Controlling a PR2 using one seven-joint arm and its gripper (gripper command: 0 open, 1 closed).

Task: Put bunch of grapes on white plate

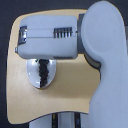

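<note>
The PR2's pale grey arm point(102, 60) fills the 3 o'clock side of the exterior view, running from the 1 o'clock corner down to about 5 o'clock. From its rounded joint near 2 o'clock a boxy forearm section point(47, 37) reaches horizontally toward 9 o'clock, lying across the upper part of the wooden table point(30, 95). A dark ribbed strip shows on this section's upper face, and a dark opening marks its 9 o'clock end. No brand, label or writing can be read anywhere; the picture is too coarse.

The gripper itself is not visible as such: no fingers can be made out, so whether they are apart or together cannot be told, nor whether they hold or touch anything.

Just below the forearm, slightly toward 8 o'clock of the centre, lies the white plate point(33, 72), round and glossy, its upper edge hidden under the arm. The bunch of grapes point(44, 72) rests on it as a dark elongated cluster running from 12 to 6 o'clock.
</note>
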